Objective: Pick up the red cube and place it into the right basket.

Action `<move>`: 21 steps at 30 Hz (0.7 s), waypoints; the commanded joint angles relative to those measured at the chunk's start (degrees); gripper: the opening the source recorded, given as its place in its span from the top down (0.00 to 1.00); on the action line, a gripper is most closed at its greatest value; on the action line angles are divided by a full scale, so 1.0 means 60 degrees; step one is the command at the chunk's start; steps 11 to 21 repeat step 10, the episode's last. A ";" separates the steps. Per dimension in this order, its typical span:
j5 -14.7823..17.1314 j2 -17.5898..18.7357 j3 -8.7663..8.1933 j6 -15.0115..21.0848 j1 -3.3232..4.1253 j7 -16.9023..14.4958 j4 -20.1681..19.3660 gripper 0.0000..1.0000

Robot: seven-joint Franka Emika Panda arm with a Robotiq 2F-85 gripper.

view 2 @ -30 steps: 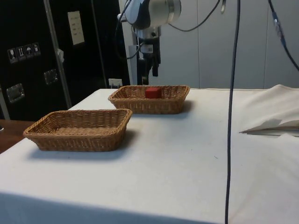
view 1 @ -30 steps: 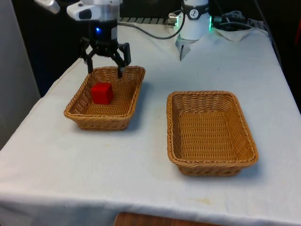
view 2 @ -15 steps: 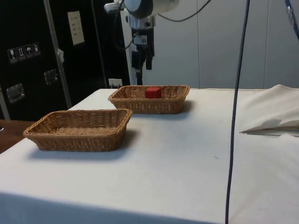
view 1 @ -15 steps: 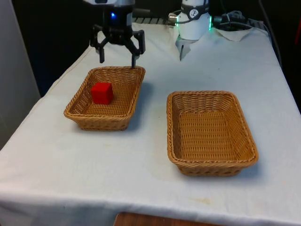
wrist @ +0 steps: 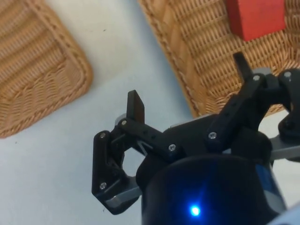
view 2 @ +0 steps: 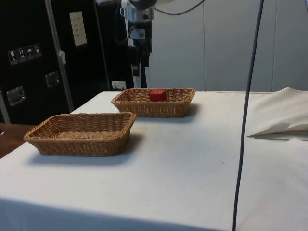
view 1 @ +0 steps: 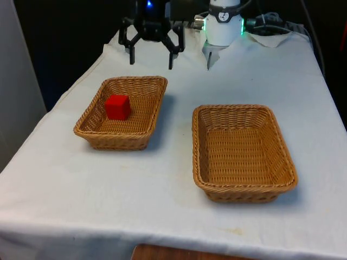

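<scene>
A: Where is the red cube at this moment?

B: It lies inside the left wicker basket, sitting on the woven floor towards that basket's far end and closer to the wall on the front view's left. In the side view the red cube shows just above the rim of that same basket. Nothing is touching it.

A: And the gripper?

B: The gripper hangs in the air over the right side of the cube's basket, well above the white cloth, and holds nothing. Its two black fingers stand wide apart, tips pointing down. From the wrist, one fingertip is over bare cloth between the two baskets and the other is over the wall of the cube's basket, with the red cube further in.

A: What does the side view give for it?

B: The gripper is there, high above the cube's basket, though it is dark against a dark cabinet, so I cannot make out the finger gap from that angle.

A: And the other basket?

B: The right wicker basket stands apart from the cube's basket, with a strip of cloth between them, nearer the front edge of the table. Nothing lies in it. In the side view it is the nearer one.
</scene>
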 commanded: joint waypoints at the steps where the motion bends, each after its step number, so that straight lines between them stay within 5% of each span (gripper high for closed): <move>1: -0.0201 -0.0086 -0.0038 -0.0010 0.0124 0.0181 -0.0038 0.00; 9: -0.0487 -0.0392 0.0334 0.0029 0.0172 0.0458 -0.0134 0.00; 10: -0.0306 -0.0363 0.0420 -0.0010 0.0076 0.0296 -0.0076 0.00; 21: -0.0306 -0.0363 0.0420 -0.0010 0.0076 0.0296 -0.0076 0.00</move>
